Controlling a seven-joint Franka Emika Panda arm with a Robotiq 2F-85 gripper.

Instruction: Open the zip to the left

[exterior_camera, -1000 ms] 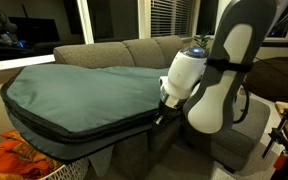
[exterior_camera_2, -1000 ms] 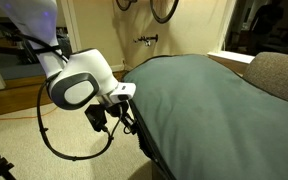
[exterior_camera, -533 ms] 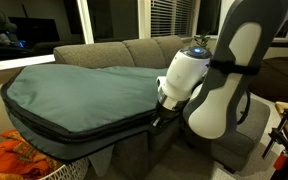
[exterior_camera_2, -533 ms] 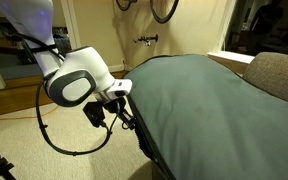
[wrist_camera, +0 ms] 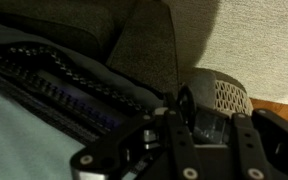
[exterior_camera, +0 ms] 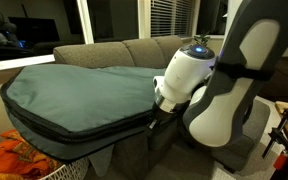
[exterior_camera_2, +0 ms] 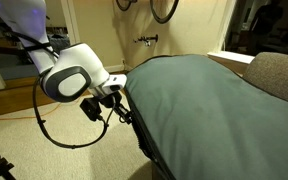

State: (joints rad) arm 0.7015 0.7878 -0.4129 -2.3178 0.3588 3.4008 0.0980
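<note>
- Progress, as judged: early. In an exterior view the bag [exterior_camera: 79, 90] lies flat and its rim looks closed along nearly the whole front edge.
- Tool: gripper [exterior_camera_2: 118, 99] sits at the bag's rim, partway along the long front edge. The jaws are nearly shut and most likely pinching something.
- Task thing: zip [exterior_camera: 99, 131], a dark line round the bag's rim, running from the gripper along the front edge to the bag's far end.
- Wrist view: zip teeth [wrist_camera: 74, 90] lie just beside the gripper. Two rows seem to run with a dark gap between them, which suggests a short stretch already parted near the gripper; the view is too dim to be sure.
- Pull: at the gripper's fingertips, apparently held between the jaws.
- Remaining, as judged: nearly the full run of zip along the bag's rim is unopened.
- Support: sofa [exterior_camera: 134, 50] behind and beneath the bag.
</note>
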